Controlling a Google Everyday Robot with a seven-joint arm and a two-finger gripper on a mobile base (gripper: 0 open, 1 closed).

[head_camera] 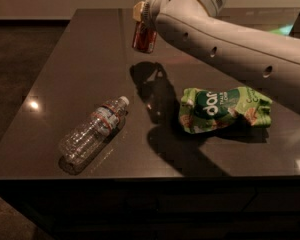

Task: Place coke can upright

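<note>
Toward twelve o'clock in the camera view, above the far part of the dark table [80, 54], the gripper [141, 23] hangs at the end of the pale arm [230, 39], which reaches in from three o'clock; the coke can [144, 40] hangs beneath it, close to upright with a slight tilt, clear of the tabletop; its shadow [152, 84] lies apart from it toward six o'clock. I judge the task partly done: the can is lifted and nearly vertical; lowering it, seating its base flat and letting go remain. The jaws are clamped on the can's upper part, no wider than the can itself, though the arm hides much of them. A water bottle [92, 131] lies on its side at seven o'clock of the can; a green snack bag [222, 109] rests at four o'clock; both well apart from it.
</note>
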